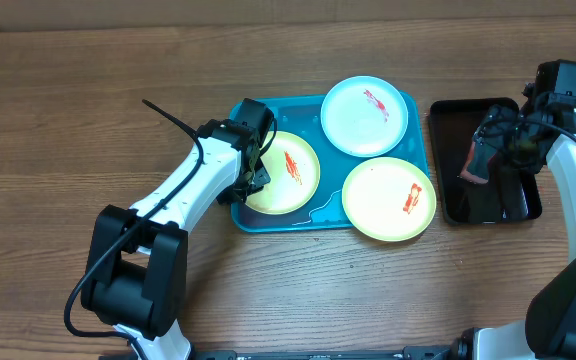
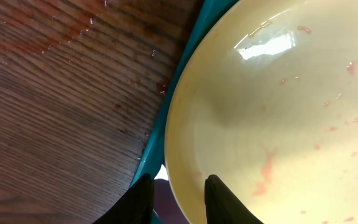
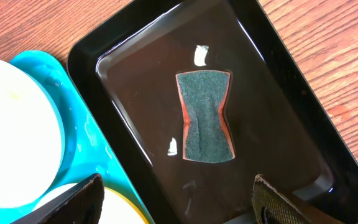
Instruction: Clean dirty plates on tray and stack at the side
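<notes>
Left tool (image 2: 178, 186) apart astride yellow plate (image 2: 278, 112) rim on tray (image 2: 207, 18), right tool (image 3: 178, 186) apart above sponge (image 3: 206, 116) in black tray (image 3: 135, 81)

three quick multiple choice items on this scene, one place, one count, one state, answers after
1. Where does the sponge lie? A in the black tray B on a plate C on the wood
2. How many plates on the teal tray are pale yellow? A one B two C three
3. The right gripper is: A shut on the sponge B open C shut on a plate
Answers: 1 A, it lies on that tray's floor; 2 B, two yellow plates, one light blue plate; 3 B, its fingers stand wide apart.
</notes>
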`<state>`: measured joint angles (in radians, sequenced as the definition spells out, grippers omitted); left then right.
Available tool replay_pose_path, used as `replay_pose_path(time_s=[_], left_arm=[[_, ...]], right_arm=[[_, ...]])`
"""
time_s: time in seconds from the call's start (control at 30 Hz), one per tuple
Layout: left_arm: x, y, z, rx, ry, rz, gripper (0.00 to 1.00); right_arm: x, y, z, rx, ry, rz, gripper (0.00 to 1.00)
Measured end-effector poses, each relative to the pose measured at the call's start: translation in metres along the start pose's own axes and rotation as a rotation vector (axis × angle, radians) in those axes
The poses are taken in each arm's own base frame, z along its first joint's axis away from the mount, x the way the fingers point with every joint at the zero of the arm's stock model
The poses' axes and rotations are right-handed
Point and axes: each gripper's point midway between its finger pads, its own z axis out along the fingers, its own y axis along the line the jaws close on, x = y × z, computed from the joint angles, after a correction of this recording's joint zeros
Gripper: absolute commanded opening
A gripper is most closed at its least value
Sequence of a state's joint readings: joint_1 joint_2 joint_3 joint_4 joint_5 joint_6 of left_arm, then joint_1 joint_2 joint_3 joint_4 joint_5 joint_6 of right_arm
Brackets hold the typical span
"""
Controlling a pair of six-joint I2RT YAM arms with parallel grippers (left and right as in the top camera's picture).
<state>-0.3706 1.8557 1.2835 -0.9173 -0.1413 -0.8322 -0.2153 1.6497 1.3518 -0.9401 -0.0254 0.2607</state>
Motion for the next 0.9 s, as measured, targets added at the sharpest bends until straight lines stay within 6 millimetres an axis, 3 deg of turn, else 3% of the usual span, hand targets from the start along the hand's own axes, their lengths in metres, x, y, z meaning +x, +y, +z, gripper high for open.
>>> replay_pose_path(time_s=[0.3, 0.67, 0.9], left_arm=[[0.007, 0.004, 0.015, 0.001, 0.005, -0.008, 0.26], [0.003, -0.005, 0.016, 0.042, -0.012, -0.017, 0.21], [0.005, -0.004, 0.018, 0.038, -0.004, -0.015, 0.26]], right_arm=[[0.001, 0.000, 0.000, 0.001, 0.003, 0.000, 0.78], [0.001, 0.000, 0.000, 0.001, 0.003, 0.000, 0.78], [0.001, 0.000, 0.000, 0.001, 0.003, 0.000, 0.78]])
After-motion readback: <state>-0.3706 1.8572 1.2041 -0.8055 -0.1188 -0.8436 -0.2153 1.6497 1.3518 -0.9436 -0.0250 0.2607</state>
